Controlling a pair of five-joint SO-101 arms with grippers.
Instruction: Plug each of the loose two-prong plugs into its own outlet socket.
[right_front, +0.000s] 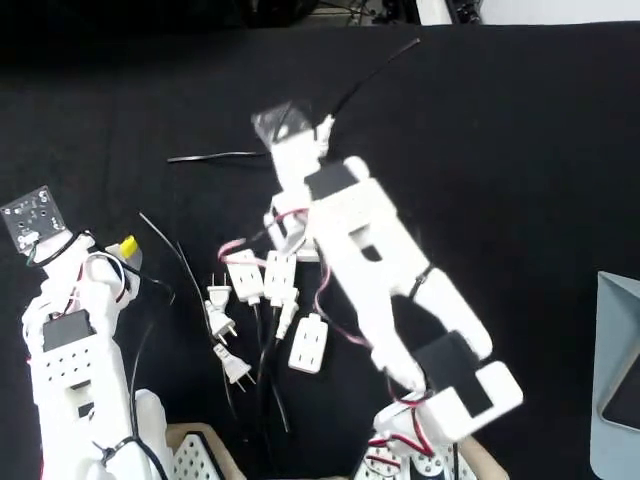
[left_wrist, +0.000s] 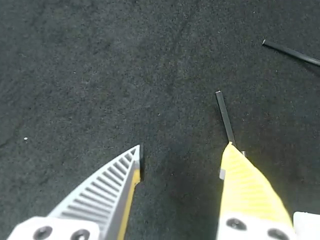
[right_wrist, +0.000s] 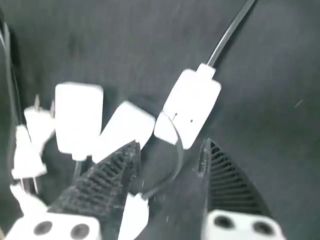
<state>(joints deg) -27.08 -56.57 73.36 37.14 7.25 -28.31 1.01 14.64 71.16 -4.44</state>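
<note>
Socket (right_wrist: 192, 107) beneath part-open right end effector (right_wrist: 170, 147) is partly arm-hidden from above; left end effector (left_wrist: 183, 147) wider.

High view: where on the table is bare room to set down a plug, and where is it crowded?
Free: the wide patch between the right arm and the grey object; also beyond the left arm. Crowded: plugs and sockets between the arms.

Black cloth (right_front: 520, 150), grey bin (right_front: 612, 340)
</note>
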